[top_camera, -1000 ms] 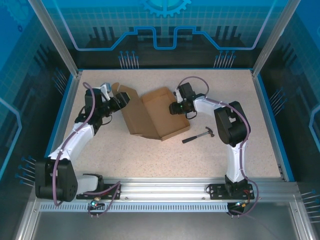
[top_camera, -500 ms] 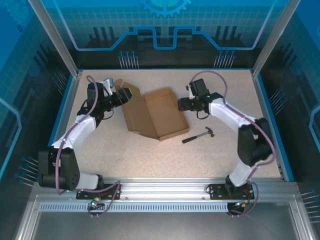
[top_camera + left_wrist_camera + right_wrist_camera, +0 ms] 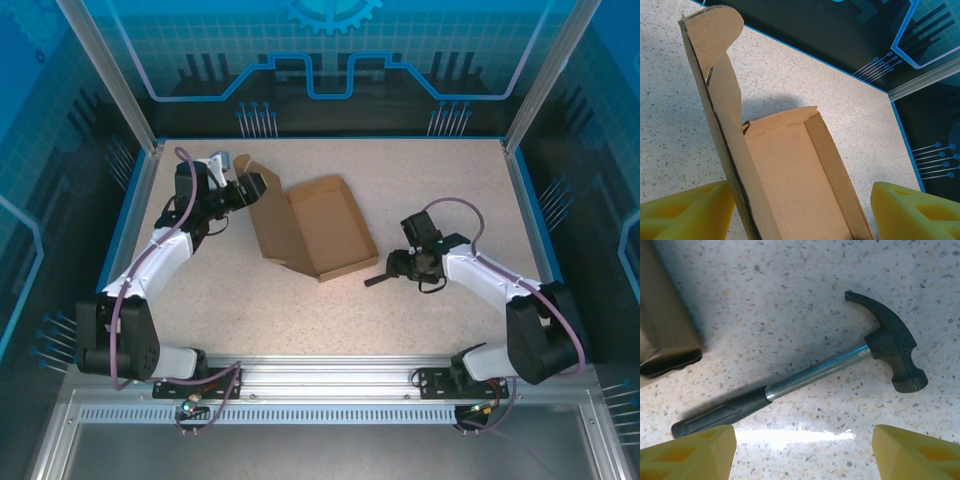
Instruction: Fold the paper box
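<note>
The paper box point(image 3: 318, 228) is a shallow brown cardboard tray in mid-table, its lid flap standing up along its left side. My left gripper point(image 3: 255, 187) is at that raised side, open. In the left wrist view the upright flap point(image 3: 715, 100) runs close beside the left finger point(image 3: 685, 212), and the tray floor point(image 3: 790, 180) lies between the jaws, which grip nothing. My right gripper point(image 3: 396, 268) hangs open low over the table, just right of the box's near corner. In the right wrist view its gripper point(image 3: 802, 435) has nothing between its fingers.
A small hammer point(image 3: 805, 372) with a black head and grip lies on the speckled table just beyond the right fingertips; its handle end point(image 3: 375, 280) pokes out by the box's corner point(image 3: 665, 330). Blue rails border the table on the left, far and right sides.
My right arm has drawn back from the box's right wall and swung to the near right, ending over the hammer with its jaws wider. The left arm has barely moved.
</note>
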`<action>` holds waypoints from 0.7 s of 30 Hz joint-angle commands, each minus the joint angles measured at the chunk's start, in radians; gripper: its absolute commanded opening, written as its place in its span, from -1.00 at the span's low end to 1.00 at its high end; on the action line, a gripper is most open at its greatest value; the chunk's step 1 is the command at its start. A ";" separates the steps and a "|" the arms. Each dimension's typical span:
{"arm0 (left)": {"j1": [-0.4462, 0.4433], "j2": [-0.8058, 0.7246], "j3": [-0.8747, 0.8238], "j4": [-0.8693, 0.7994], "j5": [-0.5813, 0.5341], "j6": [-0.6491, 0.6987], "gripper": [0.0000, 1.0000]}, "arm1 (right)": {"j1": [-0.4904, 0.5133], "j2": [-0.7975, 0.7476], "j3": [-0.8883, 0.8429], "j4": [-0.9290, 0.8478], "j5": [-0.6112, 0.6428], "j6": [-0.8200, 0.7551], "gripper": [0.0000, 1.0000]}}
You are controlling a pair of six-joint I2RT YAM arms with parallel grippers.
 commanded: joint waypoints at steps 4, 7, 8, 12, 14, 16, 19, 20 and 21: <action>-0.005 -0.003 0.015 0.018 0.027 0.034 0.46 | -0.027 0.109 0.012 0.108 -0.035 0.036 0.46; -0.005 -0.007 0.014 0.019 0.025 0.037 0.46 | -0.032 0.152 0.018 0.137 -0.046 0.037 0.44; -0.005 -0.008 0.015 0.018 0.024 0.037 0.46 | -0.032 0.166 0.025 0.140 -0.045 0.035 0.42; -0.005 -0.006 0.012 0.022 0.027 0.036 0.46 | -0.025 0.204 0.060 0.139 -0.010 0.015 0.33; -0.005 -0.005 0.014 0.023 0.029 0.037 0.46 | -0.012 0.231 0.082 0.114 0.025 -0.001 0.29; -0.005 -0.004 0.012 0.021 0.028 0.039 0.46 | 0.003 0.261 0.134 0.092 0.056 -0.013 0.24; -0.005 -0.004 0.014 0.021 0.027 0.045 0.46 | 0.021 0.303 0.174 0.071 0.095 -0.025 0.09; -0.005 -0.004 0.014 0.020 0.027 0.045 0.46 | 0.027 0.315 0.190 0.063 0.110 -0.029 0.04; -0.005 -0.002 0.014 0.020 0.027 0.048 0.46 | 0.032 0.325 0.203 0.052 0.123 -0.035 -0.02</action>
